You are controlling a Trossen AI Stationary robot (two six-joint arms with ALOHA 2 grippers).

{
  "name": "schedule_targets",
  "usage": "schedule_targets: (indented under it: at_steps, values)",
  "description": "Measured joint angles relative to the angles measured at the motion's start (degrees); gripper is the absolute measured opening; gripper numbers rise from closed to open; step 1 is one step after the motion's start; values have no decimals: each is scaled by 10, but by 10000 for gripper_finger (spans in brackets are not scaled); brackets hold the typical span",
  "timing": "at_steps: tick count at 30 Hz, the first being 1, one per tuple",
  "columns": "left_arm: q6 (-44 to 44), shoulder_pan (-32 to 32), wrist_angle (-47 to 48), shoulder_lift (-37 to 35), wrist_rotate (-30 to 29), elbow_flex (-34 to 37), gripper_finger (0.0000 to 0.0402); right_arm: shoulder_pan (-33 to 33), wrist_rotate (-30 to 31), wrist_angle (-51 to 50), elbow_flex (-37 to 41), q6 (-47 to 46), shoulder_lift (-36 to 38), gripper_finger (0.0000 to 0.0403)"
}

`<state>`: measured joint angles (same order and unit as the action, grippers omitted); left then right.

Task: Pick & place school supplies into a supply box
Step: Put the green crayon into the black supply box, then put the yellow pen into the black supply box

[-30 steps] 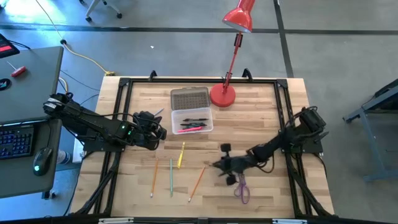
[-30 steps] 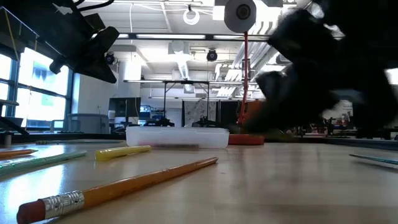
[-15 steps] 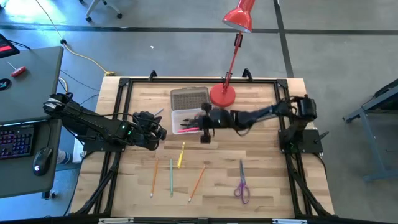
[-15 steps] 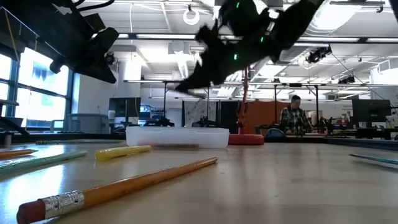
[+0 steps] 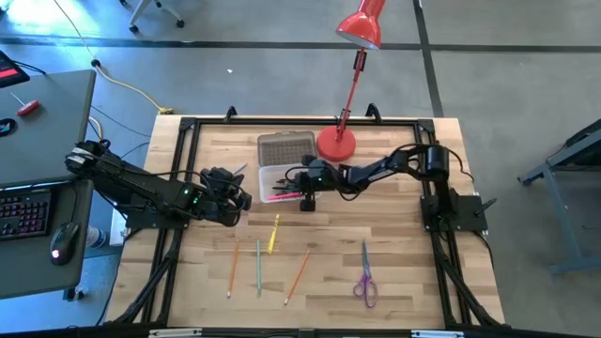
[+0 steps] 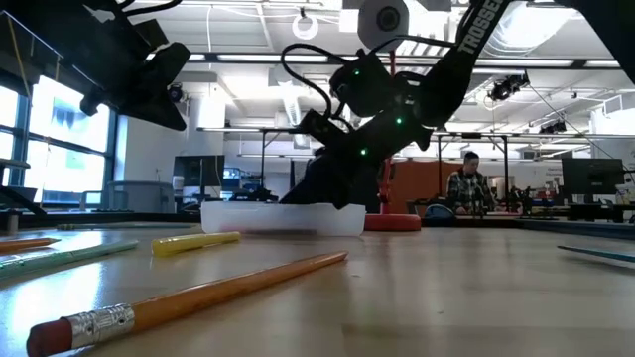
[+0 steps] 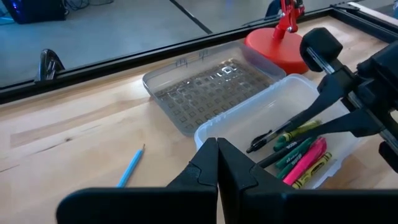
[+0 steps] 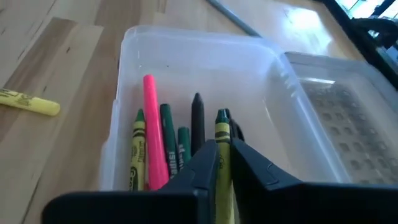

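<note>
The clear supply box stands at the table's far middle, its ribbed lid folded open behind it. Inside lie a pink marker, green markers and a dark pen. My right gripper hangs over the box with a yellow-green marker between its nearly shut fingers. My left gripper waits shut, left of the box. Pencils, a yellow highlighter and purple scissors lie flat on the table nearer the front. My right gripper pinches the yellow-green marker between its two fingers, near its dark tip. The fingers slant down from the table's right side and run along the marker. Its dark tip points down into the box among the other markers.
A red lamp stands with its round base just right of the lid. A blue pencil lies on the table left of the lid. A person sits in the room behind. Black frame rails run along the table's edges.
My right gripper has swung from the near side beside the scissors toward the far left, to the box, then sunk into it. The scissors and the pencils have stayed in place.
</note>
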<state>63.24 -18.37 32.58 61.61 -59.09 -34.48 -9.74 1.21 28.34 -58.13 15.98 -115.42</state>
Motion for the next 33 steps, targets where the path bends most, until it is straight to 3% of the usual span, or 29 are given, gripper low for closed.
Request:
schedule_targets:
  at_steps: [9, 17, 19, 22, 26, 33]
  values:
    - [0, 0, 1, 0, -3, 0, 31, 22, -4, 7, 0, 15, 8, 78]
    - [0, 0, 2, 0, -1, 0, 31, 102, -209, 6, 0, 67, 22, 74]
    - [0, 0, 1, 0, 0, 0, 31, 122, -205, 11, 0, 79, 19, 74]
    - [0, 0, -1, 0, 0, 0, 31, 142, -149, 19, -5, 94, 8, 74]
    - [0, 0, 1, 0, -7, -7, 31, 151, -169, -24, -65, 96, -15, 74]
    - [-51, 0, 1, 0, -8, -45, 31, 150, -176, -238, -208, 144, -78, 74]
